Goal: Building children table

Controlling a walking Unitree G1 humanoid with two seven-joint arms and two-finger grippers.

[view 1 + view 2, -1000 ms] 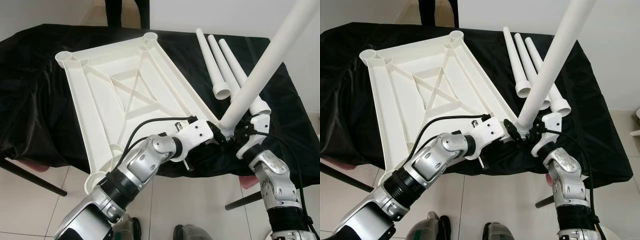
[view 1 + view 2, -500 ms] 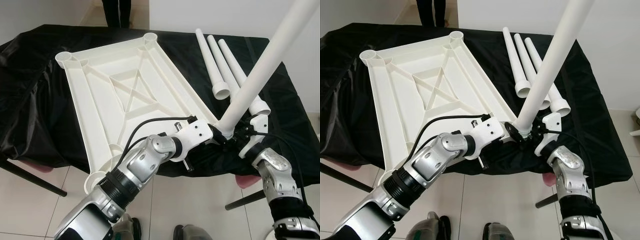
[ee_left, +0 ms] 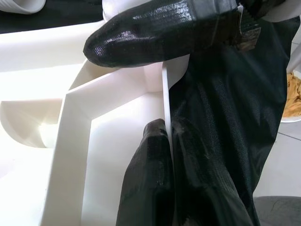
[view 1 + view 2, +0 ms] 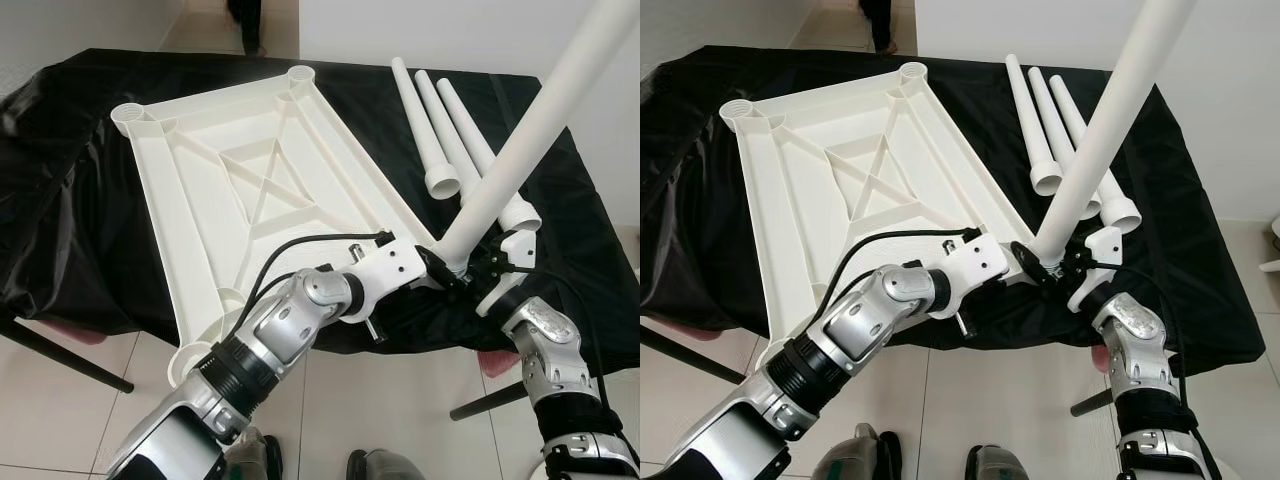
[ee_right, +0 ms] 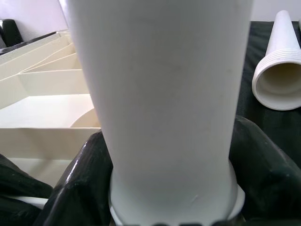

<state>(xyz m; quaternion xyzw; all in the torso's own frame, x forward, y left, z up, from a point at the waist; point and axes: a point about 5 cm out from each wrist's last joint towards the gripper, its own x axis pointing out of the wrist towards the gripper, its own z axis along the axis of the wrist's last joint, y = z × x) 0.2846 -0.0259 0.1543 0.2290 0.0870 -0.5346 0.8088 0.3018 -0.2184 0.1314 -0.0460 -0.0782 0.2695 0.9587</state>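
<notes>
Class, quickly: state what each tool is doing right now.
Left tool: closed on the tabletop rim.
Right tool: closed around the upright leg.

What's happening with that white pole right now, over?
Right pincer shut on long white plastic table leg, foot at upturned white plastic tabletop corner. Left pincer clamps tabletop rim. Three spare white legs lie clear, on the black cloth.

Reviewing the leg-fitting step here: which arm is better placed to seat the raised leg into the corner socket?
Right. The right gripper is shut around the base of the raised leg at the tabletop's near corner. The left gripper pinches the tabletop rim there, bracing it.
</notes>
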